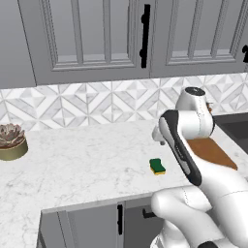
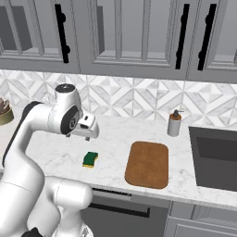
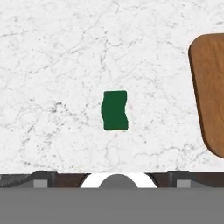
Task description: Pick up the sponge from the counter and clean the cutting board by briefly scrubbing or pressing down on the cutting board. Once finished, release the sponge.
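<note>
One sponge (image 2: 90, 159) lies green side up on the surface (image 2: 115, 139), near its front edge and apart from everything else. One cutting board (image 2: 147, 164) lies flat to the sponge's right, also close to the front edge, with a strip of bare marble between the two. The fingers (image 2: 82, 137) hang above the surface behind the sponge, touching nothing; in the hand view the sponge (image 3: 115, 110) sits in the middle of the marble with the board's rounded corner (image 3: 210, 92) off to one side. The finger tips are set wide apart at the bottom of that view, so the fingers are released and hold nothing.

One soap dispenser (image 2: 174, 123) stands near the back edge, between the board and one dark sink (image 2: 215, 157) at the right end. One potted succulent (image 1: 10, 141) stands toward the left end. No readable writing or label shows on any of them.
</note>
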